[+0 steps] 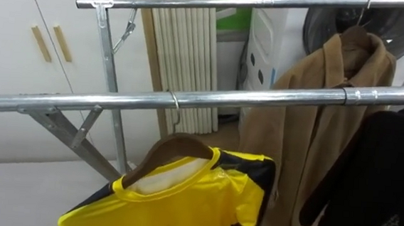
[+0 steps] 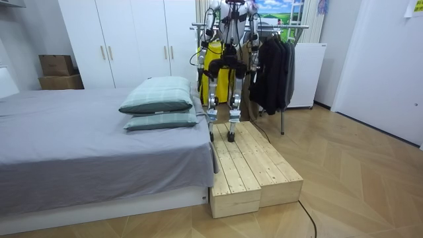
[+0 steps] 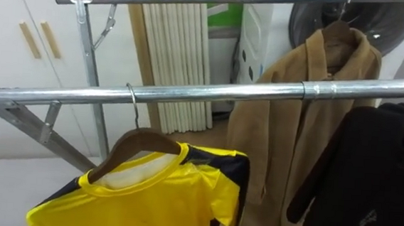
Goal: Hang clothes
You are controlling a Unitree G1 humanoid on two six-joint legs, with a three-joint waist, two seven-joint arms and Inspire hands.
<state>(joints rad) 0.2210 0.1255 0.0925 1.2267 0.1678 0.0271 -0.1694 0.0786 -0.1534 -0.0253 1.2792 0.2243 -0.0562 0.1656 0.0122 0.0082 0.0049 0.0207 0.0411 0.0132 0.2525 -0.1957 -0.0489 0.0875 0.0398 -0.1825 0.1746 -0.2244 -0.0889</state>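
Bright yellow jersey with black trim (image 1: pixel 181 208) is on a brown wooden hanger (image 1: pixel 174 148), hooked over the near silver metal rail (image 1: pixel 260 98) so it drapes freely. Honestly can't tell whether the robot's hands are open or closed.

Bedroom, probably at home: bed (image 2: pixel 66 149), white wardrobe (image 2: pixel 132 39), clothes rack (image 1: pixel 189 98).

Two rails (image 1: pixel 210 98) are spanning the rack (image 1: pixel 109 71). Three garments are hanging in the eye views: one yellow shirt (image 1: pixel 181 204), one tan coat (image 1: pixel 315 128), one black garment (image 1: pixel 375 189). Two pillows (image 2: pixel 158 94) are lying stacked.
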